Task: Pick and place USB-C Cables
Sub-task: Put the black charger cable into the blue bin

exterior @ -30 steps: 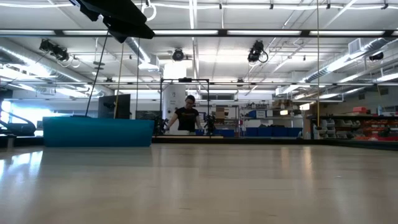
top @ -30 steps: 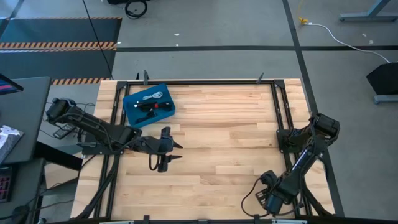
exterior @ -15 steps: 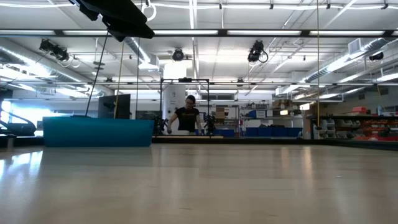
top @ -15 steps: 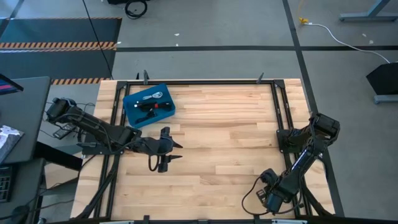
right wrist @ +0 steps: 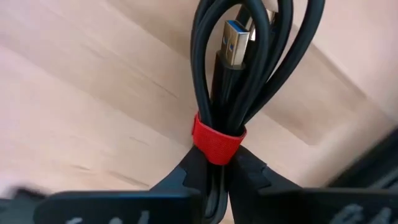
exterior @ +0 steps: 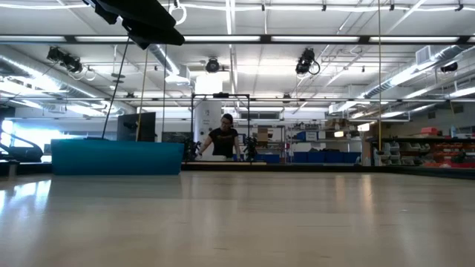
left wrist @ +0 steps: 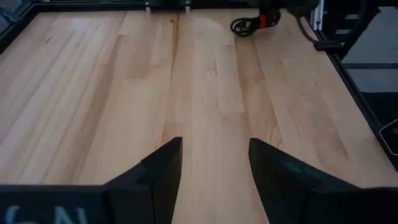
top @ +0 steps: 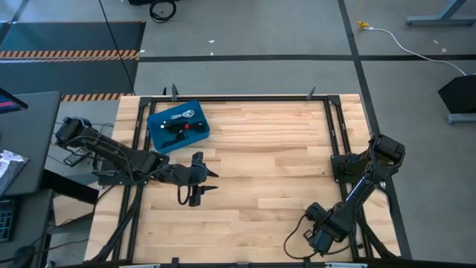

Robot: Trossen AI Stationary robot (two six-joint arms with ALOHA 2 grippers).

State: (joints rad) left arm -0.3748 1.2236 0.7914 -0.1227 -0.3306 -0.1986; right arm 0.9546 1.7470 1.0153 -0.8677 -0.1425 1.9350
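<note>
At the lower right of the high view, the right end effector (top: 318, 237) is seen at the near edge of the wooden desk (top: 275, 160). In the right wrist view its fingers (right wrist: 186, 177) are pinched on a coiled black USB-C cable with a red strap (right wrist: 242, 81); a blue-tongued plug is seen inside the coil, and the coil is held just above the wood. The arm's own wiring shows in the high view as a dark loop (top: 296, 235) beside that end effector.

Nearer the middle left of the high view, the left end effector (top: 210, 183) is held over bare planks with its fingers (left wrist: 163, 171) spread and nothing between them. In the left wrist view the black cable with its red strap (left wrist: 254, 23) is seen far across the desk.

At the upper left of the high view, a blue tray (top: 157, 135) sits on the desk, and three coiled cables appear to lie in it: a whitish-grey cable (top: 181, 115) and darker cables (top: 178, 131), one with a red spot; they cannot be told apart clearly. In the low view the tray (exterior: 116, 157) is seen at the left, and a person (exterior: 222, 139) stands far behind.
</note>
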